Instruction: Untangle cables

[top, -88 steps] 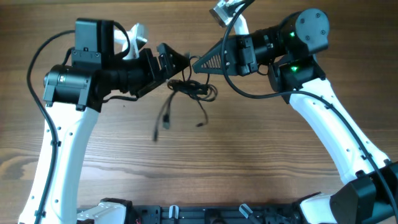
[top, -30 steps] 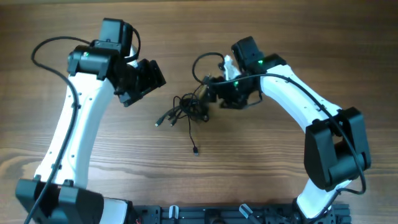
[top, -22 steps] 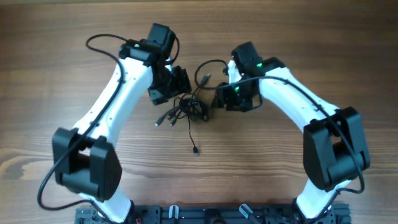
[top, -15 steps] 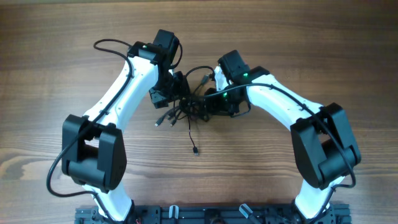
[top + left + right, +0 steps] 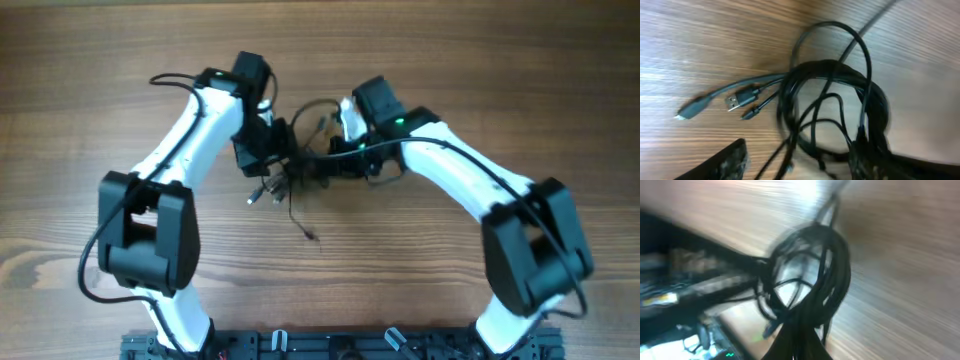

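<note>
Starting the untangling, both arms are meeting overhead at the thin black cables (image 5: 290,183), bunched on the brown wooden table (image 5: 100,60) in the upper centre, the left gripper (image 5: 274,165) at the knot's left edge, the right gripper (image 5: 325,168) at its right. From the left wrist, the left jaws are standing apart astride the coil's lower part, clamping nothing, silvery plug ends (image 5: 732,102) lying loose at the left. In the blurred right wrist view the right jaws are pinching strands at the coil's bottom, fully closed; next, I judge, the left jaws need another strand before a slow pull apart.
</note>
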### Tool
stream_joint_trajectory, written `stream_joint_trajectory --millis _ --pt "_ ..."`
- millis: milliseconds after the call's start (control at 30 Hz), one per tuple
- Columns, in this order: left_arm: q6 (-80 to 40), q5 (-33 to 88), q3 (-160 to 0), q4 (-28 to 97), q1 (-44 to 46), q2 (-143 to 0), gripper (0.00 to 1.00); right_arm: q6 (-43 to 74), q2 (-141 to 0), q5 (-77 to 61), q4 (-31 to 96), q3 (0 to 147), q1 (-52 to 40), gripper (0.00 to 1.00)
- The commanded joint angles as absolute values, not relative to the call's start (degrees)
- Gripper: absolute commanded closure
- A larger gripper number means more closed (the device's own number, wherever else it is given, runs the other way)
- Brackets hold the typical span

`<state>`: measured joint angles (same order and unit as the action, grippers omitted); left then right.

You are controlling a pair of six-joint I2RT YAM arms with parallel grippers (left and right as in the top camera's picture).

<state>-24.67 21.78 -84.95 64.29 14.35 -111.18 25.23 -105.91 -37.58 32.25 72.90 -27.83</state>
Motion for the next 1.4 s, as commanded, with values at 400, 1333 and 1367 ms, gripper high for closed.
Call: stream_joint_trajectory --millis 400,1333,1367 --pt "-20.6 23.8 -84.6 67.6 5.6 -111.5 0.96 37.2 -88.6 -60.1 14.2 75.7 -19.0 0.96" --pt "-23.4 21.5 -84.6 72.8 13.6 -110.9 0.96 2.3 -94.1 -15.8 32.9 75.7 -42.7 0.96" --pt "-23.8 18.9 -84.6 71.8 13.6 -110.9 0.96 6.5 -93.4 -15.8 32.3 75.9 -42.5 0.96"
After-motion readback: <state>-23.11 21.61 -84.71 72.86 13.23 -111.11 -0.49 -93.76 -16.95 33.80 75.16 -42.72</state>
